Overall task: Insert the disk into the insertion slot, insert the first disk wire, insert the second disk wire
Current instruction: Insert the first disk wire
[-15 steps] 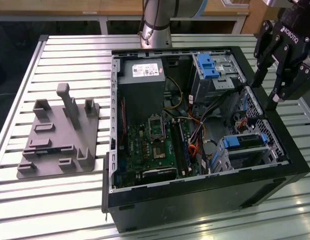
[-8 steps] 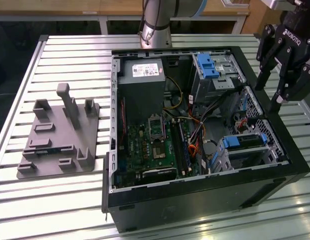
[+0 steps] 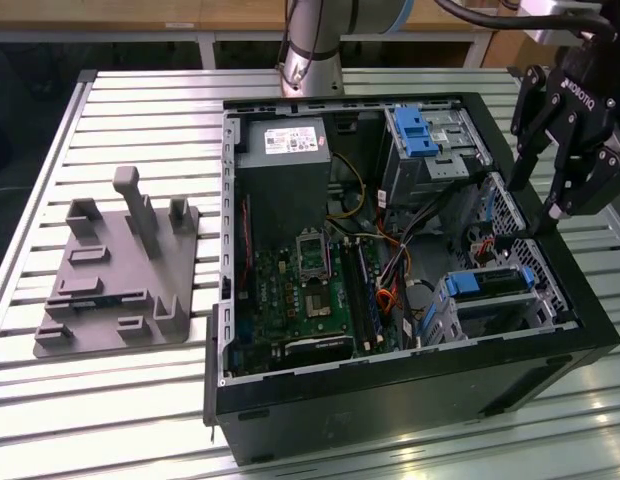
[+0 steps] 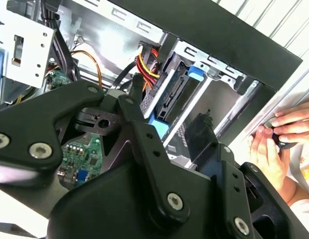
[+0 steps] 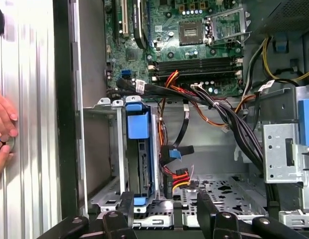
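The disk (image 3: 487, 282), in its blue carrier, sits inside the insertion slot (image 3: 495, 315), a grey perforated cage at the case's corner on the exterior view's right. In the first wrist view the disk (image 5: 146, 169) stands on edge in the cage (image 5: 107, 149). A black connector with a blue tab (image 5: 174, 152) and a red-yellow-black wire plug (image 5: 180, 175) lie close beside it; I cannot tell whether they are seated. My gripper (image 3: 532, 200) hovers open above that corner, nothing between its fingers (image 5: 127, 204). In the second wrist view, red and yellow wires (image 4: 147, 62) run to the plug beside the disk (image 4: 169, 99).
A person's hands (image 4: 274, 142) rest on the slatted table just outside the case wall (image 5: 62, 99). A taller bay with a blue latch (image 3: 420, 130), the power supply (image 3: 280, 170) and the motherboard (image 3: 310, 290) fill the case. A grey fixture (image 3: 120, 270) stands on the exterior view's left.
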Controlling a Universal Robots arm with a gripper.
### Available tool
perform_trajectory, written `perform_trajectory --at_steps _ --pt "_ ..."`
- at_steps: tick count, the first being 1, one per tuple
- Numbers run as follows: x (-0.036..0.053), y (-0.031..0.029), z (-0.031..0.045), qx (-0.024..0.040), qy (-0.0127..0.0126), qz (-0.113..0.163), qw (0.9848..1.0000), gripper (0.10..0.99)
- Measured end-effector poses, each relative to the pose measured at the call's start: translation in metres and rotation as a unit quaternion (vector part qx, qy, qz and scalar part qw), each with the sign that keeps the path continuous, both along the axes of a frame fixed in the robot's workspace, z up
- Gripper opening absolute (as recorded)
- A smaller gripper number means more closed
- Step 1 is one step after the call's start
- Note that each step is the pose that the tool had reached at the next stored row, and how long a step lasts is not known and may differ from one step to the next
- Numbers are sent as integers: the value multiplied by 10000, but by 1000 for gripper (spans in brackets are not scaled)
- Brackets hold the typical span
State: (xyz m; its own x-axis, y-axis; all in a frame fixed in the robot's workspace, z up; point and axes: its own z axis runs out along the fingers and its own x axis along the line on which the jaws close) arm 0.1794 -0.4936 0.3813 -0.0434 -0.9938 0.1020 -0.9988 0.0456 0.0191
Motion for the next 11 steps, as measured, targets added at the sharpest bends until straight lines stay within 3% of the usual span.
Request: perform_trajectory --at_steps 4,5,7,8,11 --pt "0 0 -74 0 0 -10 10000 604" --pt "0 0 -91 0 0 -11 10000 537" --pt "0 0 -128 0 0 -13 10000 537" --pt "0 0 -146 1 0 -13 10000 471" --pt "0 0 -200 0 0 -13 10000 408"
